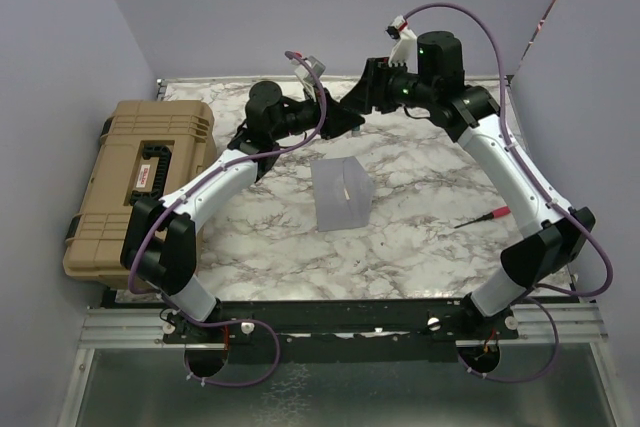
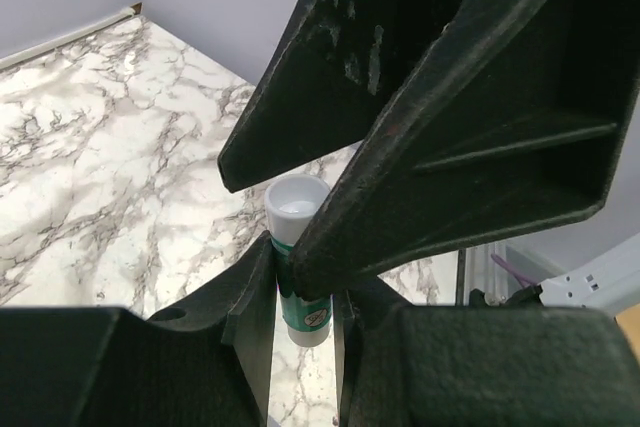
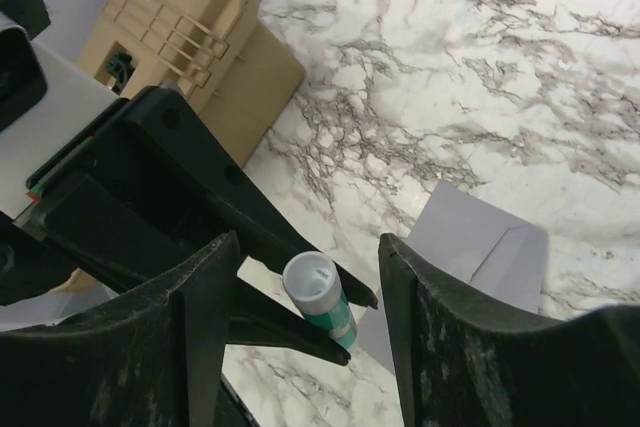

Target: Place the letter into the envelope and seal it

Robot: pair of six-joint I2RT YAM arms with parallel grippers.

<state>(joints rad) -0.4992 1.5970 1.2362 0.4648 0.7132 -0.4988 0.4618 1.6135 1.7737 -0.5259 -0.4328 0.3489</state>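
The grey envelope (image 1: 340, 194) lies flat on the marble table, mid-table; it also shows in the right wrist view (image 3: 480, 247). The peach-tan letter is not in view. My left gripper (image 1: 352, 123) is raised above the far side of the table and shut on a green-and-white glue stick (image 2: 300, 277), which also shows in the right wrist view (image 3: 325, 299). My right gripper (image 1: 368, 87) faces it, open, with its jaws on either side of the stick's white end and not touching it (image 3: 308, 252).
A big tan hard case (image 1: 140, 182) stands at the table's left edge. A red-handled tool (image 1: 487, 216) lies on the right side of the table. Grey walls close the back and both sides.
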